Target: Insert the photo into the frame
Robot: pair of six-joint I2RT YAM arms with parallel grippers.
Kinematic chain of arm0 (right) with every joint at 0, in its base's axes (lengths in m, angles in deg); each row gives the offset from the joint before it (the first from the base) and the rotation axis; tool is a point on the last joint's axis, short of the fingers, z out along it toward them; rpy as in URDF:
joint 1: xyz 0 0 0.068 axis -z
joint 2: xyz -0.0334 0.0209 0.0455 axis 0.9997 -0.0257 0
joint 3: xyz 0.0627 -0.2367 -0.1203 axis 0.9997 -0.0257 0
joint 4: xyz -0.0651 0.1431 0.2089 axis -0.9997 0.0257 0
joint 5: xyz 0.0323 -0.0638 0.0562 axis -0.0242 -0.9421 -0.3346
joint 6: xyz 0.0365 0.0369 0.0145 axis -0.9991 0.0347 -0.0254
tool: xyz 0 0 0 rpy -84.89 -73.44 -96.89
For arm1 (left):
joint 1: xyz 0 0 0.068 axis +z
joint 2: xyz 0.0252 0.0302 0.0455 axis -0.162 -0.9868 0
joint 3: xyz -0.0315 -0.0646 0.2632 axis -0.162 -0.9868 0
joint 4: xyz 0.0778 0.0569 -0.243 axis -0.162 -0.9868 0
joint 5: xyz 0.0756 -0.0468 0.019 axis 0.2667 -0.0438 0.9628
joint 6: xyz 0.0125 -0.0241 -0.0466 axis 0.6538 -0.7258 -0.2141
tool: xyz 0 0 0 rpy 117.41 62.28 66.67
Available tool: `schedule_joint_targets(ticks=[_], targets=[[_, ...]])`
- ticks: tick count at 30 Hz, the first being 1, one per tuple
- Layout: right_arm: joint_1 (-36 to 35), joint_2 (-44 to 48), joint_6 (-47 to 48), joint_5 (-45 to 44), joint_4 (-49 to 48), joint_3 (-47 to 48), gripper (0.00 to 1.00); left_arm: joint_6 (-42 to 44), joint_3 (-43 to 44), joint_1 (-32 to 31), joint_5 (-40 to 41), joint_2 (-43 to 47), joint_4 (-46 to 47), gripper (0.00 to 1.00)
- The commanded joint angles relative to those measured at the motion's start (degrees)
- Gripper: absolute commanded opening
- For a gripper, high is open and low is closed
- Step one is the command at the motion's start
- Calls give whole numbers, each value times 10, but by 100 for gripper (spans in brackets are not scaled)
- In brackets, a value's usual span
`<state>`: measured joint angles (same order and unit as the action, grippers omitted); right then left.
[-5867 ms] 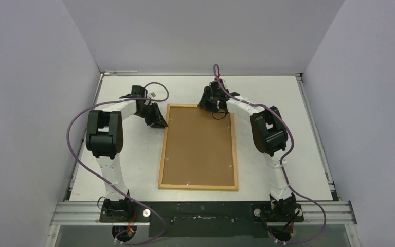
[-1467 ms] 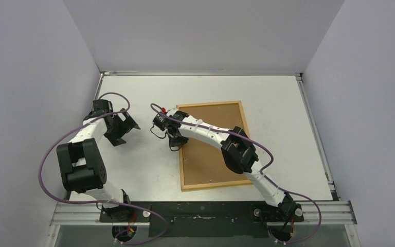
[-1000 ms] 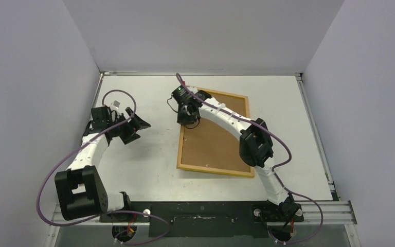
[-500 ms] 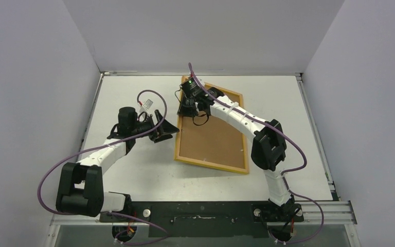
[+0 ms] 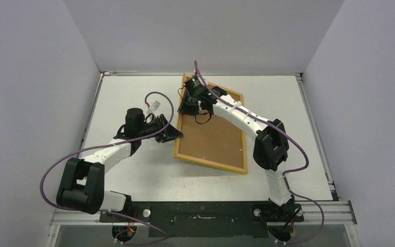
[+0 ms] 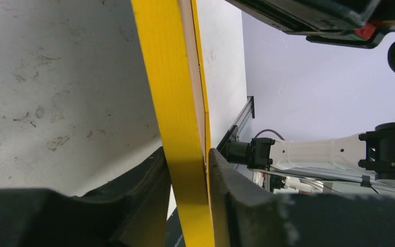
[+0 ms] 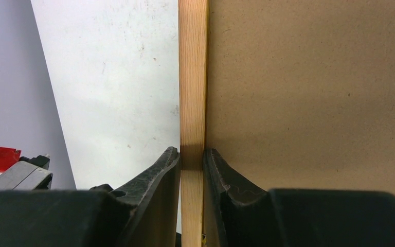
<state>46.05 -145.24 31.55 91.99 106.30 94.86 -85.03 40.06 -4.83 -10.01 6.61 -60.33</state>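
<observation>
The frame (image 5: 212, 166) is held skewed above the white table with its back up, and the brown backing board (image 5: 211, 135) fills it. My right gripper (image 5: 187, 104) is shut on its left edge, short of the far corner; in the right wrist view its fingertips (image 7: 191, 154) pinch the pale wooden edge (image 7: 193, 77) beside the board (image 7: 313, 92). My left gripper (image 5: 177, 135) is at the frame's left edge. Seen from the left wrist, the yellow front border (image 6: 168, 77) runs between the jaws of that gripper (image 6: 187, 160), which are still closing on it. The photo is out of view.
The white table (image 5: 128, 92) is walled by grey panels on the left, the back and the right. The black mounting rail (image 5: 200, 212) runs along the near edge. Purple cables loop off both arms.
My left arm has swung in from the left to the frame's left edge and its jaws are closing on it. My right gripper has closed on the frame and lifted it.
</observation>
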Motion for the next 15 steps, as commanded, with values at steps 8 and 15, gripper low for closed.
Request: schedule_joint_targets(ticks=[8, 15], targets=[[4, 75, 25, -59, 4, 58, 26, 117, 107, 0, 42, 51, -99, 0], [22, 118, 42, -91, 8, 74, 55, 263, 248, 0, 97, 45, -333, 0]])
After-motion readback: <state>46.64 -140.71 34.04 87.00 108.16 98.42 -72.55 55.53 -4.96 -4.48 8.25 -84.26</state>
